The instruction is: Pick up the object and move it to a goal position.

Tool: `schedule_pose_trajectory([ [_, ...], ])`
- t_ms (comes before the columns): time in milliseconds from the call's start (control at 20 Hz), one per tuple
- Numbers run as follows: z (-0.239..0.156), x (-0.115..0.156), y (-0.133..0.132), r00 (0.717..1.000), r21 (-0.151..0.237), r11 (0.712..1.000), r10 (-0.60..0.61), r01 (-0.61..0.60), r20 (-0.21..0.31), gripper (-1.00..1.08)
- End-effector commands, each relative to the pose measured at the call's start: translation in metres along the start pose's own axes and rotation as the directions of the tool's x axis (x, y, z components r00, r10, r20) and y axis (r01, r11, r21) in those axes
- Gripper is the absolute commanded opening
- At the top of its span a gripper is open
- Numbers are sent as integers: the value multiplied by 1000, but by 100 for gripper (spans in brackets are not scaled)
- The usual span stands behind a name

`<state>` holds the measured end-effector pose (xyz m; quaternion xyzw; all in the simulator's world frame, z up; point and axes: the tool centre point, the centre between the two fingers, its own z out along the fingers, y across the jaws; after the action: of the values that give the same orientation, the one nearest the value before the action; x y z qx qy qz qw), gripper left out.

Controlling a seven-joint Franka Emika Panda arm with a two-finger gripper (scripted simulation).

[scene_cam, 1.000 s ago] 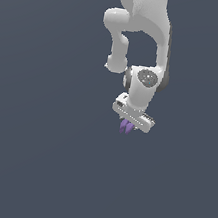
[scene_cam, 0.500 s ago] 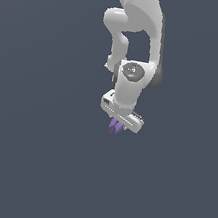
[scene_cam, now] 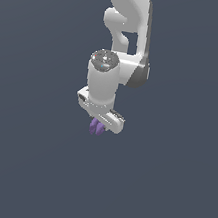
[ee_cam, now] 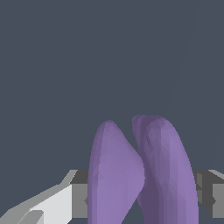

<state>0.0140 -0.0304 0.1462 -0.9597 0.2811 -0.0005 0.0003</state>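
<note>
The small purple, rounded, two-lobed object [scene_cam: 95, 126] sits pinched in the white end effector [scene_cam: 98, 125] of the white jointed arm [scene_cam: 126, 28], hanging just beneath the cross-bar. In the wrist view the object [ee_cam: 140, 170] fills the gap between the grey finger pads [ee_cam: 80, 199], which close in on it from both sides; contact itself is hidden behind the lobes, so the pinch is probably firm rather than plainly so. The lobes point away from the palm, which suits a carry: the thing is held by its base and clear of anything beneath.

From the arm's wrist, the object lies at about 6 o'clock in the exterior view.

The surroundings are one flat slate-grey field [scene_cam: 14, 165]. No desk edge, shadow or goal marker shows, so its height above any surface cannot be judged.
</note>
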Motion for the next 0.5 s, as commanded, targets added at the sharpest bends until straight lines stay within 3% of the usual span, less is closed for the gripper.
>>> schedule_pose_trajectory([
  [0,-9,15,7,1000,0,1000,-2,2,1,-100],
  [450,-21,38,17,1000,-1,1000,-2,2,1,-100],
])
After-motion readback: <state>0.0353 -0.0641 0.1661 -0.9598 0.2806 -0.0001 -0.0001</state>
